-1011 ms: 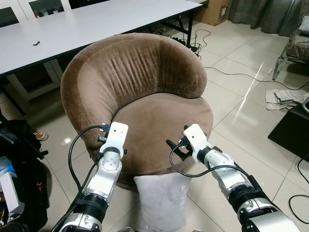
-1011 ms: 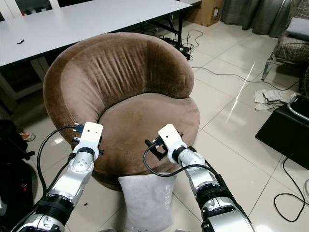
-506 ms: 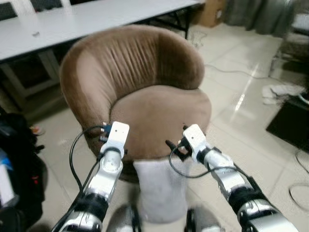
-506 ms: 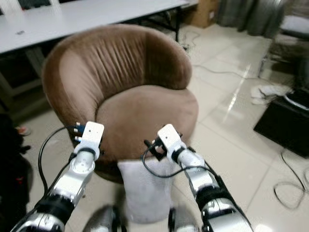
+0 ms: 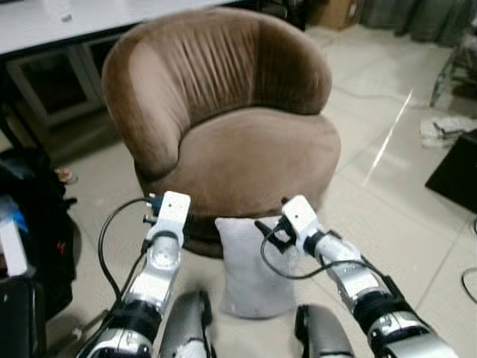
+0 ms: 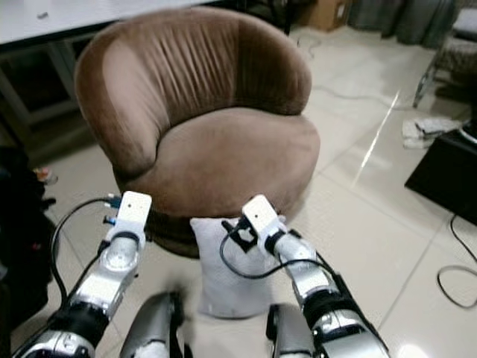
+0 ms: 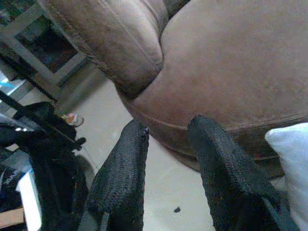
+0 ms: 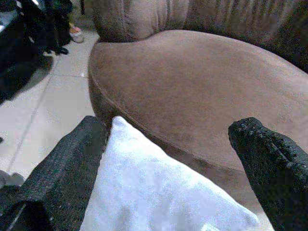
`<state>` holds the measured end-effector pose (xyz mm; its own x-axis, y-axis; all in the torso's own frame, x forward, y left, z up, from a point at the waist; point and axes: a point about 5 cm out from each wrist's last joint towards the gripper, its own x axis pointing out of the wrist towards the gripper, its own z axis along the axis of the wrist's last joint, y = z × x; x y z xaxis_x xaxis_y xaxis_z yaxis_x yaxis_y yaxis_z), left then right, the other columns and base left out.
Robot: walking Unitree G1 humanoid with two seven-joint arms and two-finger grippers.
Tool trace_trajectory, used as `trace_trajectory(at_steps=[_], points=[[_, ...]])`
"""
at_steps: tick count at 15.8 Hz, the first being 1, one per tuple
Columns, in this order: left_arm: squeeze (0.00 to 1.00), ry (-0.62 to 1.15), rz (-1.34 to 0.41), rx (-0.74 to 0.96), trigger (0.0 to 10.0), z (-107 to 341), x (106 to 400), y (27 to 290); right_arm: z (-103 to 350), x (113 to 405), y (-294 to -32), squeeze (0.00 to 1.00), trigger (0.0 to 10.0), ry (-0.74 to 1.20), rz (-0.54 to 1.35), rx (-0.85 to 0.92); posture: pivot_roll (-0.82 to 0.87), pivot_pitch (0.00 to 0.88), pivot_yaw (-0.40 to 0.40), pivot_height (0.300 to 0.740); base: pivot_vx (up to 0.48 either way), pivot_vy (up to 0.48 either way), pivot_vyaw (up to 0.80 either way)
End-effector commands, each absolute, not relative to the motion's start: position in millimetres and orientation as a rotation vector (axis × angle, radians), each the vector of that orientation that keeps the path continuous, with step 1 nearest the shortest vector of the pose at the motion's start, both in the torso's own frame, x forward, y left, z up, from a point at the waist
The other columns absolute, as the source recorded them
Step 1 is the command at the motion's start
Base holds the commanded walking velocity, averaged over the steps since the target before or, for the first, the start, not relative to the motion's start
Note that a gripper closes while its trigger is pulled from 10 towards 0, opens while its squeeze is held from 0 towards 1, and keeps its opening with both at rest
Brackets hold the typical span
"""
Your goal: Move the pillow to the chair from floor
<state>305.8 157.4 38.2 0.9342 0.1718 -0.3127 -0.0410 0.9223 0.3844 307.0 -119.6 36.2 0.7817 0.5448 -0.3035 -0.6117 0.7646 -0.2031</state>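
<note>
A white pillow (image 5: pixel 250 268) stands on the tiled floor, leaning against the front of the round brown chair (image 5: pixel 238 142). My right gripper (image 5: pixel 270 230) is open at the pillow's upper right corner. In the right wrist view its wide-spread fingers (image 8: pixel 72 159) frame the pillow's top edge (image 8: pixel 159 192), with the chair seat (image 8: pixel 192 91) beyond. My left gripper (image 7: pixel 168 127) is open, held left of the pillow in front of the chair base. The left wrist view has the pillow's edge (image 7: pixel 288 159) off to one side of its fingers.
A white table (image 5: pixel 45 22) stands behind the chair. Black bags (image 5: pixel 37 194) lie on the floor at the left. A black box (image 5: pixel 455 171) and loose papers (image 5: pixel 447 130) are at the right. My own legs (image 5: pixel 186 328) show below the pillow.
The camera has tipped down and moved, so more of the pillow and my legs now show. Both grippers sit lower, level with the pillow's top instead of the seat.
</note>
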Motion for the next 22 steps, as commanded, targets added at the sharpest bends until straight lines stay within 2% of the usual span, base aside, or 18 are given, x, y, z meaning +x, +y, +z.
trace_trajectory(at_steps=[1,4,7,11,15,22], points=[[0.0,0.329,0.114,0.377,10.0,43.3,309.4,152.9,41.4,310.2,-118.3,0.0,10.0,0.211,0.639,-0.302,-0.11,0.0,0.04,0.566,0.0,0.0,0.0],[0.0,0.332,0.1,0.377,10.0,41.8,308.2,150.3,41.4,309.6,-117.6,0.0,10.0,0.212,0.646,-0.296,-0.11,0.0,0.039,0.566,0.0,0.0,0.0],[0.0,0.323,0.06,0.364,10.0,43.5,308.4,148.4,41.4,307.7,-116.0,0.0,10.0,0.201,0.661,-0.283,-0.11,0.0,0.04,0.541,0.0,0.0,0.0],[0.0,0.337,0.04,0.444,10.0,43.5,309.8,155.4,41.0,305.9,-114.7,0.0,10.0,0.196,0.663,-0.274,-0.11,0.0,0.044,0.496,0.0,0.0,0.0],[0.0,0.346,0.021,0.45,10.0,41.3,307.3,153.2,41.7,305.2,-115.2,0.0,10.0,0.191,0.666,-0.281,-0.11,0.0,0.045,0.491,0.0,0.0,0.0],[0.0,0.345,0.007,0.45,10.0,39.7,304.6,152.0,40.6,302.0,-116.2,0.0,10.0,0.192,0.681,-0.274,-0.1,0.0,0.037,0.383,0.0,0.0,0.0]])
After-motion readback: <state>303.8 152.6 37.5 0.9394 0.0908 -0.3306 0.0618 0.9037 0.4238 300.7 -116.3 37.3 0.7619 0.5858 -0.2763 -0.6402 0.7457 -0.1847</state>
